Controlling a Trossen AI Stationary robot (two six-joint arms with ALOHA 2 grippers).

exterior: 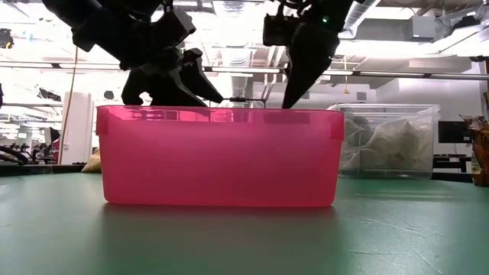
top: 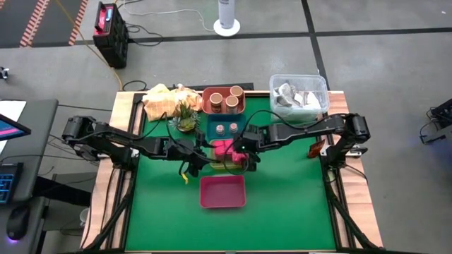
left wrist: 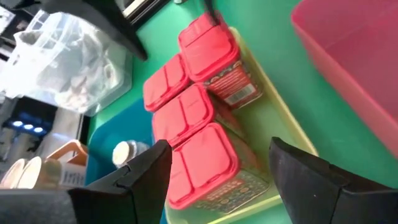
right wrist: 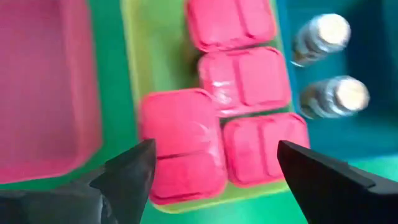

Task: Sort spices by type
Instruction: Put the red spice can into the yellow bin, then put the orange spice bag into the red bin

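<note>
Several pink-red cube packets (left wrist: 186, 118) lie in the yellow-green tray (left wrist: 273, 124), between the blue tray (top: 226, 129) and the pink tray (top: 222, 191). One packet (left wrist: 214, 59) sits askew at the row's end. My left gripper (left wrist: 217, 180) hovers open above the packets at the tray's left end. My right gripper (right wrist: 214, 180) hovers open over them from the right. Neither touches a packet. Two tiny pale-topped jars (right wrist: 329, 62) stand in the blue tray. Three round tan-lidded jars (top: 226, 99) stand in the orange tray (top: 212, 109).
A clear plastic tub (top: 299, 95) with silvery wrappers stands at the far right. Yellow cloth (top: 162, 100) and a small green plant (top: 186, 116) sit at the far left. In the low view the pink tray (exterior: 218, 156) blocks the other trays. Bare green mat lies toward the near edge.
</note>
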